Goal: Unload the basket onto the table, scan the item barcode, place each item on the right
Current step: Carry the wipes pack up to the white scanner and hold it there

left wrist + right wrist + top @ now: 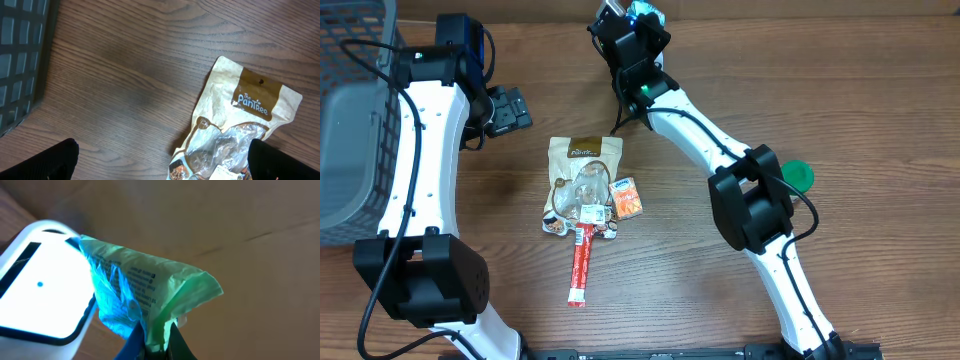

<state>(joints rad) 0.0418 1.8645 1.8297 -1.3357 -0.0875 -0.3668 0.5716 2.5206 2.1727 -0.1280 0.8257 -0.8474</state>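
We are recording a table [840, 80] with a pouch [584, 180], a red stick [582, 262] and an orange packet [627, 197] clustered at its centre, all well apart from the work in hand. The left arm [420, 160] is standing beside the basket [350, 120], with the left claw [512, 108] spread wide near the pouch and gripping nothing. The right arm [710, 140] is lying stretched toward the far edge and is much the nearer to the scanner [40, 290]. In the right wrist view, the scanner is sitting up and left of the right claw [155, 340], its face glowing. The green packet [145, 285] is being pinched at its lower end between that claw's closed fingers. Its long axis is running up-left, and its far corner is overlapping the scanner's rim. We are making out fine print but no barcode. We are judging that the coming move depends on carrying the printed side further left over the lit face.
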